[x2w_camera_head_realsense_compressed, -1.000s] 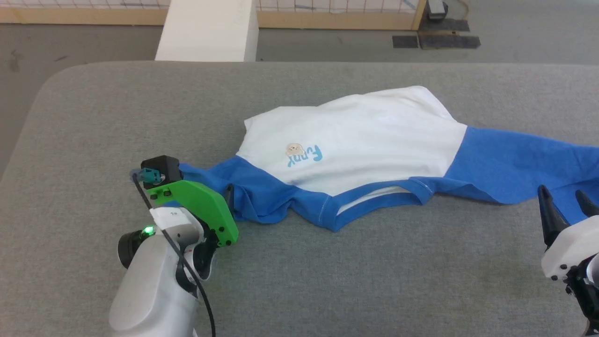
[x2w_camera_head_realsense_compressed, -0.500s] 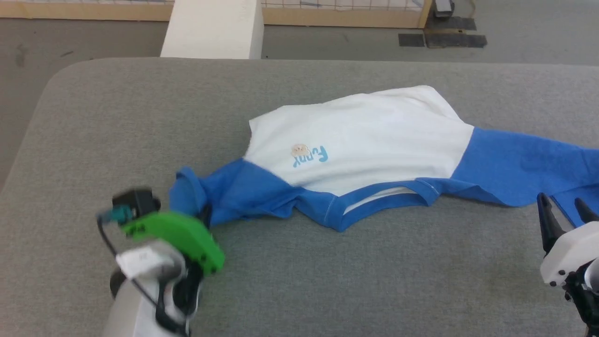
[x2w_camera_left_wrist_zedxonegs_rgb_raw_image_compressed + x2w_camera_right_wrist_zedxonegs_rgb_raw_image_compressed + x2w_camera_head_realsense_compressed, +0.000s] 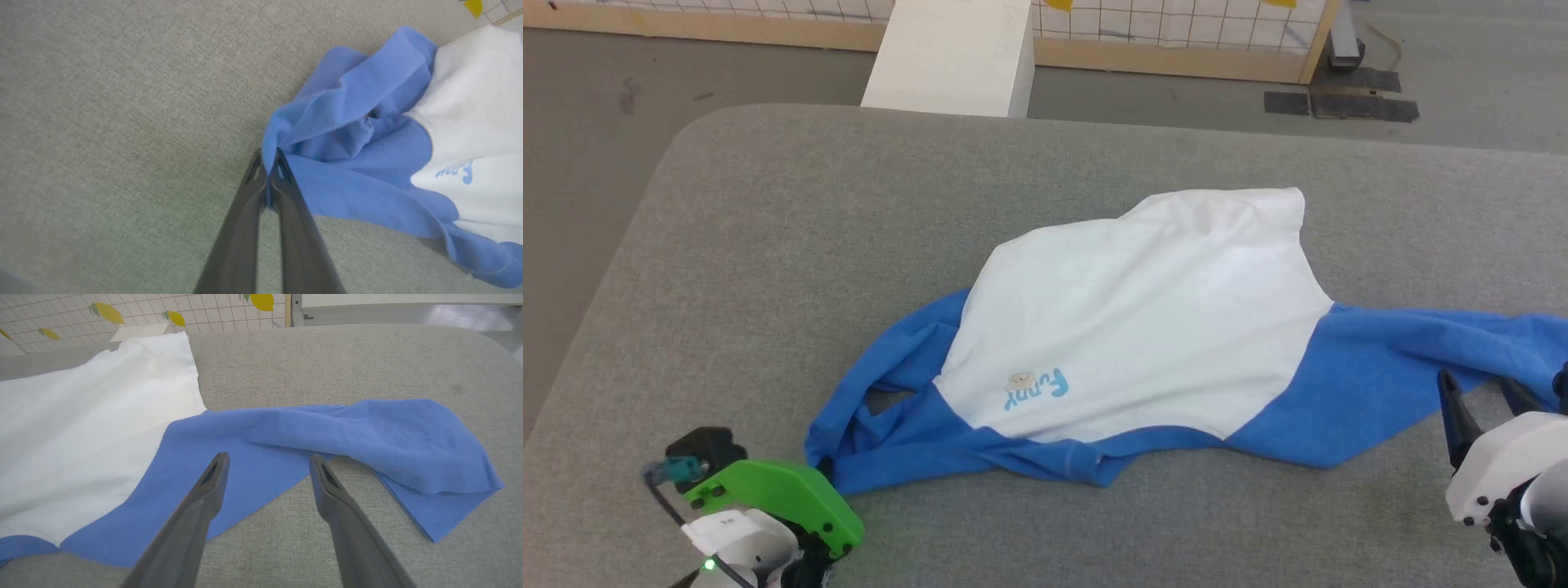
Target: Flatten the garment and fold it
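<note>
1. The shirt is lying on the grey table, reaching from the near left across to the right edge of the head view. It is lying wrinkled and unfolded.
2. Its white body is occupying the middle of the table. The lettering is showing at the body's near left corner, just beside the blue seam.
3. The left sleeve is lying bunched in loose folds. It is looping round a small gap where the table is showing through.
4. The left gripper is working at the near left of the table. Its fingers are pressing together on a fold at the outer edge of the left sleeve, pinching the blue cloth between the tips.
5. In the head view, the green mount on that wrist is covering the fingers.
6. The right sleeve is stretching out along the table, with its end doubling over itself.
7. The right gripper is holding nothing, with its fingers standing spread. The tips are hanging above the near edge of the right sleeve; they are not touching the cloth.
8. Beyond the table, a white block is standing on the floor in front of a wood-framed grid panel.
</note>
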